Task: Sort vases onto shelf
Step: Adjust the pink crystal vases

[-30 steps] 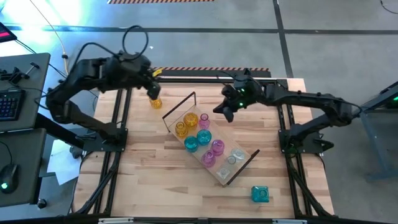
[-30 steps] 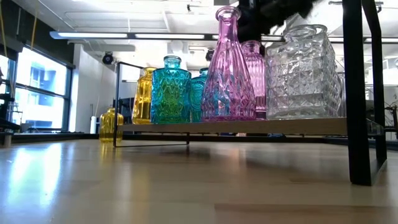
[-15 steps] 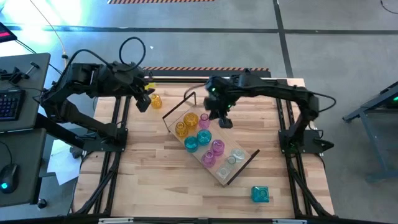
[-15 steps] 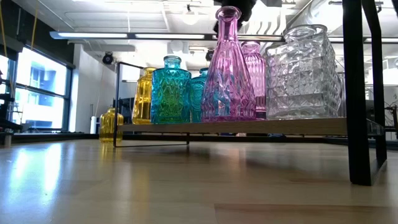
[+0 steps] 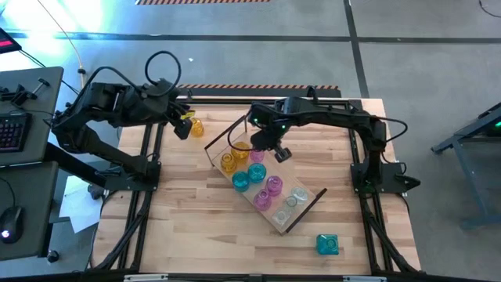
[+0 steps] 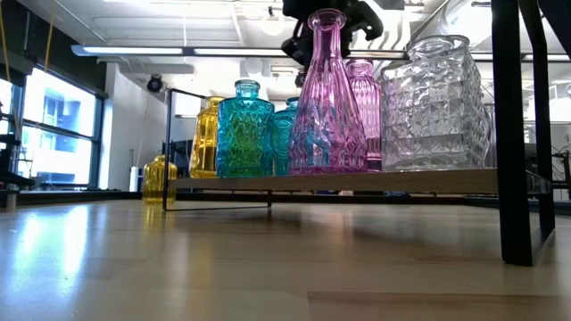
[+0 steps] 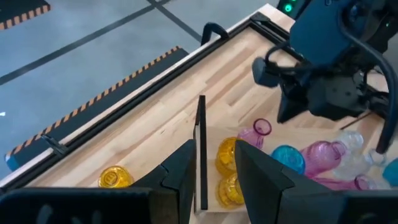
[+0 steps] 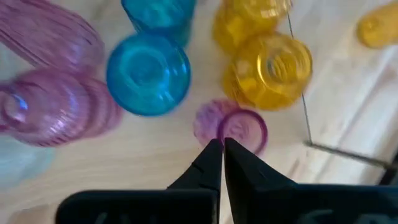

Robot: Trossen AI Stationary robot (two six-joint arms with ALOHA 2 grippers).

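Note:
The shelf (image 5: 309,205) lies slantwise on the table and carries yellow, teal, pink and clear vases. My right gripper (image 5: 272,149) hangs shut over its far end. In the right wrist view its tips (image 8: 222,148) stand at the rim of a small pink vase (image 8: 241,129). A yellow vase (image 5: 196,128) stands on its base on the table at the far left. Just left of it, my left gripper (image 5: 182,125) is open and holds nothing, as the left wrist view (image 7: 211,180) shows. A teal vase (image 5: 327,245) stands alone near the front right. My right gripper's shut fingertips (image 8: 211,155) point down at the near rim (image 8: 225,138) of the small pink vase. I cannot tell whether they touch it.
The shelf's black frame loops rise at both ends (image 5: 235,125) (image 5: 311,205). In the low view a tall pink vase (image 6: 326,98) and a large clear vase (image 6: 435,102) stand high on the board (image 6: 357,181). Bare tabletop lies at the front left (image 5: 196,227).
My right gripper has swung toward the table's left, over the shelf's far end. It has rolled and tipped downward and has stayed shut. My left gripper has drawn back toward the table's left edge, away from the yellow vase, which stays on the table.

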